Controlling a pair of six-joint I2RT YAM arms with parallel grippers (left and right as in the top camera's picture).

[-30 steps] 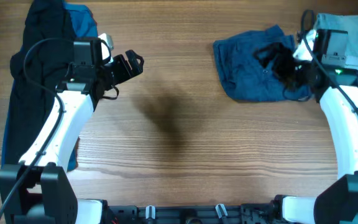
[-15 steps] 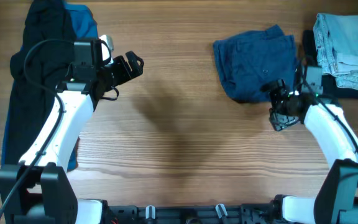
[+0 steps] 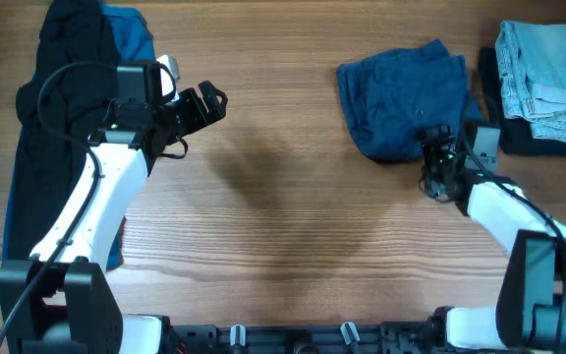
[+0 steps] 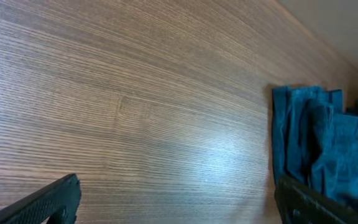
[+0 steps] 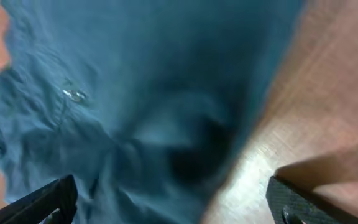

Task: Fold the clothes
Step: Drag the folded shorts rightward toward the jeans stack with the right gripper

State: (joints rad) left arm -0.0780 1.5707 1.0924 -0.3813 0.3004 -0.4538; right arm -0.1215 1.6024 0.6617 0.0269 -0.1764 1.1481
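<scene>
The dark navy shorts lie folded in a compact bundle at the table's back right. They fill the right wrist view, where a metal button shows. My right gripper is open and empty, just off the bundle's near right corner; its jaws stand wide apart over the cloth edge. My left gripper is open and empty over bare wood at the left; its wrist view shows the shorts far to the right.
A pile of black and mid-blue clothes lies along the left edge under the left arm. A folded light-blue denim garment rests on a dark one at the back right corner. The wooden table spreads between the arms.
My right gripper has left the top of the shorts and drawn back toward the front, now beside the bundle's near edge. The left arm has not moved.
</scene>
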